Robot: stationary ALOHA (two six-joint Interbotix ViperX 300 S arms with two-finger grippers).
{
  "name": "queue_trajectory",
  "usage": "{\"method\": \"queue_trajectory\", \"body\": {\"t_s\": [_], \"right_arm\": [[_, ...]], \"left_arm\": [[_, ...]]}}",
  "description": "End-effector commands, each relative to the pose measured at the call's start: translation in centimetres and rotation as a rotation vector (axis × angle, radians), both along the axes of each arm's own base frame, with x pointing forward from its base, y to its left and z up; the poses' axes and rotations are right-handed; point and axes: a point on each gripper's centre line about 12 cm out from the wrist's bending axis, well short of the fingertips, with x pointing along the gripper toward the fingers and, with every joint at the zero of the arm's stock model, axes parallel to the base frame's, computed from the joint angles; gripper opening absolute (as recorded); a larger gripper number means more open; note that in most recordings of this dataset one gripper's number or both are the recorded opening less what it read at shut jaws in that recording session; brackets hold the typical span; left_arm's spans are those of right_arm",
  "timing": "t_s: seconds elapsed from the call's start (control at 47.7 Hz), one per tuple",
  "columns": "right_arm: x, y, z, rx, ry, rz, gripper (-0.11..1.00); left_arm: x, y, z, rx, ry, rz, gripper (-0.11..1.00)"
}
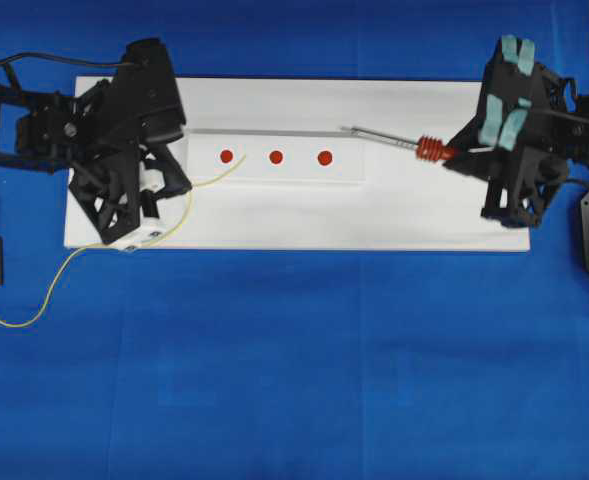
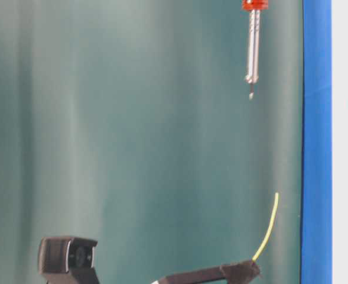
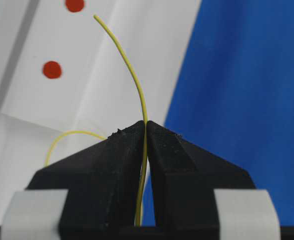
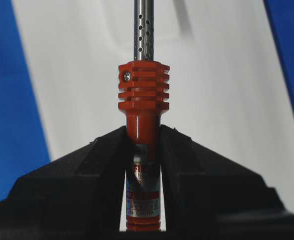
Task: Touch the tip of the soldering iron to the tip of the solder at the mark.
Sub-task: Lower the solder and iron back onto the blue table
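Perforated shiny metal shaft on the soldering iron point(image 4: 143, 30), matt blue cloth point(image 1: 294, 380), matt white board point(image 1: 304, 215)

The soldering iron point(image 4: 143, 150) carries a paper label on its red-orange handle, and at the label's lower end, nearest the handle's butt, the word "CHINA" can be read. The label's other print is too blurred to make out.
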Motion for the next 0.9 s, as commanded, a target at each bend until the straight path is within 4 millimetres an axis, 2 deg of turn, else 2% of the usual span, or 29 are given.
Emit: {"method": "queue_trajectory", "body": {"t_s": [0.0, 0.168, 0.293, 0.419, 0.587, 0.88], "right_arm": [[0.7, 2.0, 1.4, 0.008, -0.08, 0.075, 0.06], [1.2, 5.8, 2.2, 0.05, -0.161, 0.195, 0.06], [1.7, 8.3, 1.6, 0.091, -0.163, 0.257, 0.06], [2.4, 10.3, 0.1, 0.113, -0.144, 0.309, 0.06], [3.7, 12.7, -2.9, 0.124, -0.122, 0.377, 0.06], [5.3, 14.8, -8.4, 0.135, -0.066, 0.422, 0.06]], "left_arm": [[-0.3, -1.7, 1.2, -0.016, -0.052, -0.034, 0.02], [-1.1, -5.4, 1.3, -0.059, -0.122, -0.124, 0.02], [-1.9, -8.3, 1.0, -0.078, -0.206, -0.22, 0.02], [-2.8, -10.7, -1.1, -0.099, -0.26, -0.303, 0.02], [-3.6, -12.5, -4.9, -0.125, -0.312, -0.359, 0.02], [-2.6, -14.2, -10.9, -0.116, -0.223, -0.393, 0.02]]}}
